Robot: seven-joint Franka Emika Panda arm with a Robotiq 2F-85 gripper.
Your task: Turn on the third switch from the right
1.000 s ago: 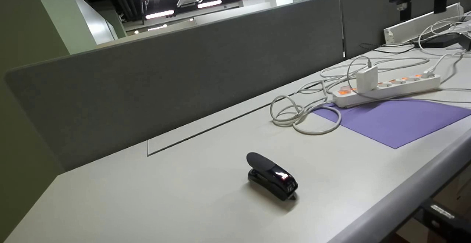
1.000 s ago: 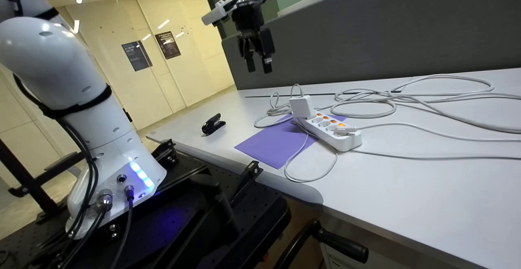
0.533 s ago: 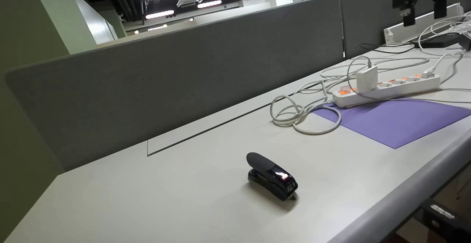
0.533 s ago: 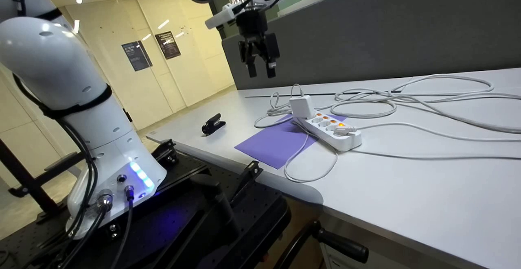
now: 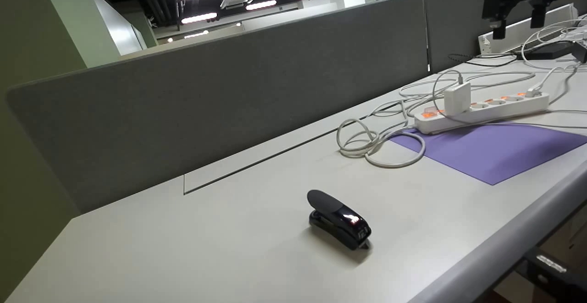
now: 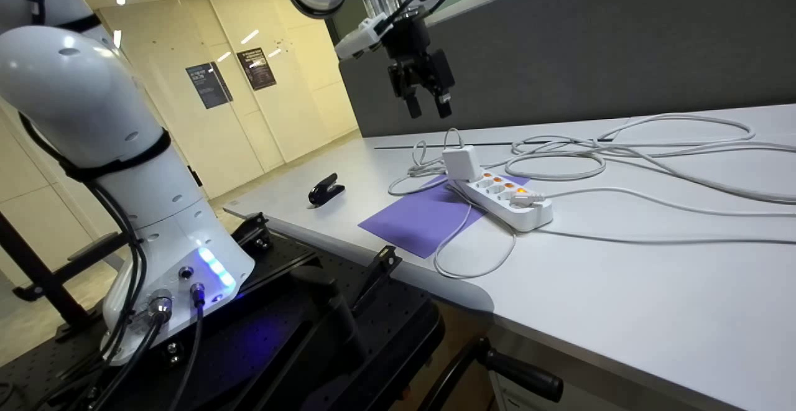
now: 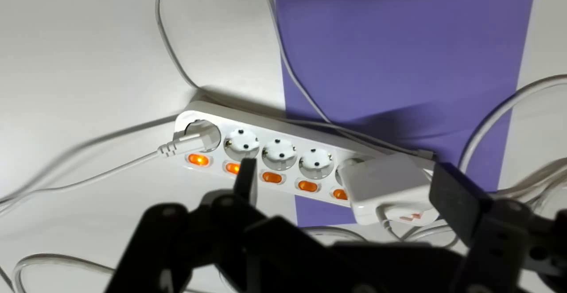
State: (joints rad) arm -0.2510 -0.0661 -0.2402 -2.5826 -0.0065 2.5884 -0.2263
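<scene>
One robot arm (image 6: 87,100) extends one black gripper (image 6: 429,110) over a pale desk (image 6: 622,286), its two fingers (image 6: 444,107) spread with a gap between them, upper centre in an exterior view and well above the surface. In the wrist view, a single white power strip (image 7: 297,159) slants down to the right across mid-frame, carrying five orange switches (image 7: 308,186) in a row. The two at left glow; the middle switch (image 7: 271,177), third from the right of those five, looks unlit. Along that sightline one finger falls just beside the second switch from the left, the other at lower right. In an exterior view, a further orange piece (image 5: 428,115) sits at the strip's left end, too small to identify.

Of five round sockets (image 7: 316,163), the leftmost holds one white plug (image 7: 192,142), three between show their contacts, and the rightmost lies partly under one white adapter (image 7: 385,180), its seating hidden. One purple sheet (image 7: 398,62) takes up the upper right of the wrist frame, with the strip lying across it. One black stapler (image 5: 339,220) rests on the desk, lower right of centre in an exterior view. Pale cables (image 5: 395,165) loop beside the strip, too tangled to count. Two grey partition panels (image 5: 229,87) line the desk's far edge; two posters (image 6: 255,68) hang on the wall (image 6: 305,100), upper left in an exterior view.
</scene>
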